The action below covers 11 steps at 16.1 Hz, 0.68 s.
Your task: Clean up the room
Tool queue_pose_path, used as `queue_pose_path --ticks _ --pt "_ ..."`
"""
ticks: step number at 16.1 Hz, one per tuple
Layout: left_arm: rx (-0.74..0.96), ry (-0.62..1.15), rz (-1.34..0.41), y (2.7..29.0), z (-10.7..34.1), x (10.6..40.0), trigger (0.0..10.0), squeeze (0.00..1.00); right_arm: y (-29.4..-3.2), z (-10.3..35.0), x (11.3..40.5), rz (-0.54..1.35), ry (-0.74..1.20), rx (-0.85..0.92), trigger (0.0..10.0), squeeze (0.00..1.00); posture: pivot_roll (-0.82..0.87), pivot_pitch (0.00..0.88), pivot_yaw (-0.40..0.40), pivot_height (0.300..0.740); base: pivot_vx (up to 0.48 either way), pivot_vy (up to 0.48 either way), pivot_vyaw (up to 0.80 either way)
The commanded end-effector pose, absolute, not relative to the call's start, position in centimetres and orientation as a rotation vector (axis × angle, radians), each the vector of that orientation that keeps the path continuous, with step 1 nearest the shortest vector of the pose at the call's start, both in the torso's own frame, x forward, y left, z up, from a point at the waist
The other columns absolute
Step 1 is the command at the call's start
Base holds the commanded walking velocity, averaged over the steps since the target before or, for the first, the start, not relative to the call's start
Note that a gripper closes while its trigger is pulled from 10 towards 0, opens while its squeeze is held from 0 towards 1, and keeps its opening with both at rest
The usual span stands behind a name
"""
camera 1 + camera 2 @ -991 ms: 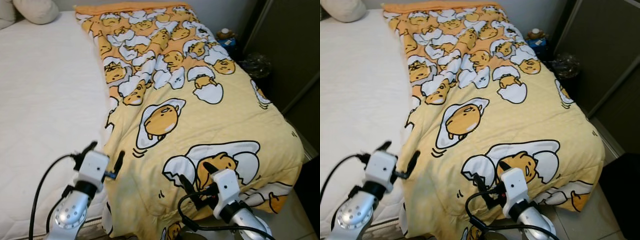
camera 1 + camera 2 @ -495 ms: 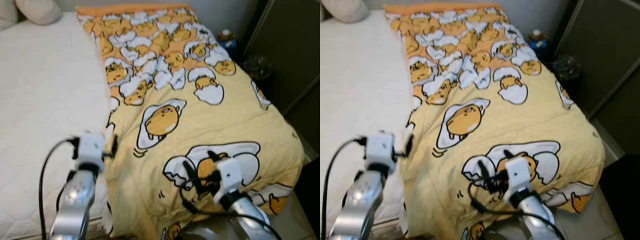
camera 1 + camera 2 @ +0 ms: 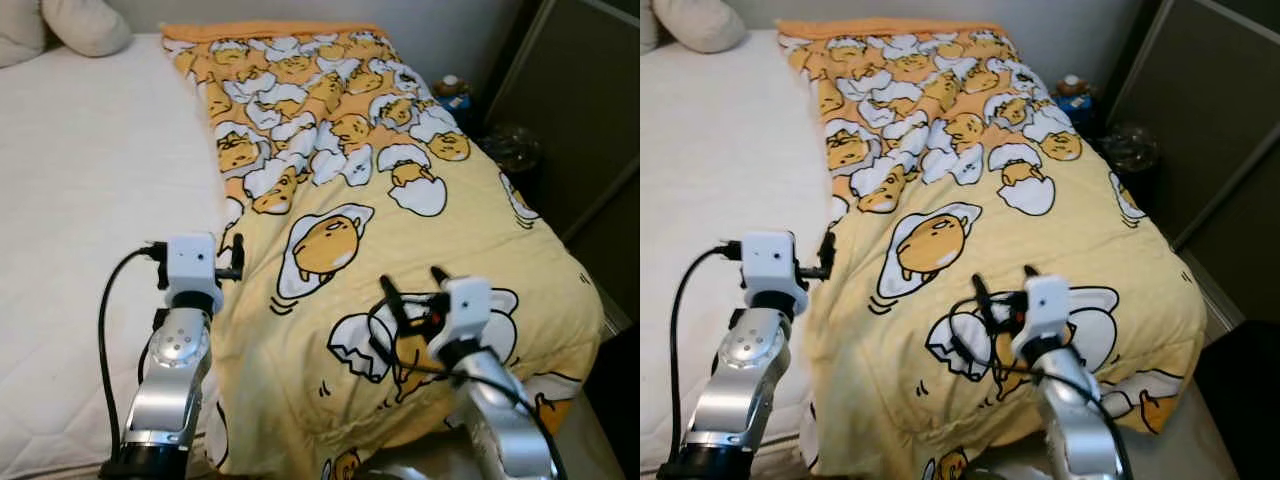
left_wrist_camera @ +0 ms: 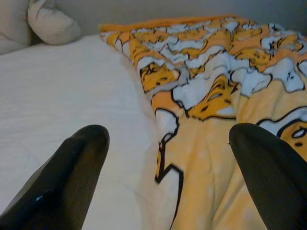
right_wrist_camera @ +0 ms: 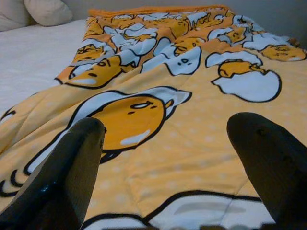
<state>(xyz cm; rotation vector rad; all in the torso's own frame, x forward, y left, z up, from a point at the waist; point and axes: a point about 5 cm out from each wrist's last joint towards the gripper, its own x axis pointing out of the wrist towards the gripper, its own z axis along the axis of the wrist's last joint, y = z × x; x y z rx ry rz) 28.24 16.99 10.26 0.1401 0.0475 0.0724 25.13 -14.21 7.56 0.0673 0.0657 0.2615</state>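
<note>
A yellow blanket (image 3: 400,200) printed with egg characters covers the right half of the bed, down to the foot. Its left edge (image 4: 165,143) lies on the bare white mattress (image 3: 90,200). My left gripper (image 3: 197,252) is open and hovers over that edge near the foot, one finger (image 4: 76,167) above the mattress and the other above the blanket. My right gripper (image 3: 413,282) is open too, low over the blanket's near end, with the fried-egg print (image 5: 129,120) ahead of its fingers (image 5: 259,148). Neither gripper holds anything.
Two cream pillows (image 3: 85,22) lie at the head of the bed, far left. A dark wardrobe (image 3: 590,100) stands along the right. Between it and the bed sit a small bottle-like thing (image 3: 453,88) and a clear crumpled bag (image 3: 515,140).
Both arms have risen and reached forward. The left gripper moved forward along the blanket's edge. The right gripper moved further onto the blanket. The camera shifted slightly.
</note>
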Motion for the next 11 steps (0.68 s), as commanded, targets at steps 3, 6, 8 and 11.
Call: queue_pose_path --ticks 3,6,8,11 --pt "0.145 0.029 -0.004 15.8 10.6 28.8 10.0 0.0 -15.4 7.7 26.1 0.207 0.055 0.087 10.0 0.0 0.0 0.0 -0.036 0.74 0.0 0.419 0.0" --pt "0.155 0.023 -0.021 15.5 10.5 28.8 10.0 0.0 -15.1 7.5 26.2 0.21 0.054 0.091 10.0 0.0 0.01 0.0 -0.035 0.74 0.0 0.471 0.26" --pt "0.171 0.007 -0.049 15.2 10.6 28.8 10.0 0.0 -14.8 7.2 26.3 0.223 0.062 0.096 10.0 0.0 0.01 0.0 -0.037 0.74 0.0 0.461 0.77" --pt "0.209 -0.005 -0.089 14.8 10.6 28.7 10.0 0.0 -14.7 7.2 26.5 0.231 0.059 0.097 10.0 0.0 0.02 0.0 -0.041 0.74 0.0 0.154 0.75"
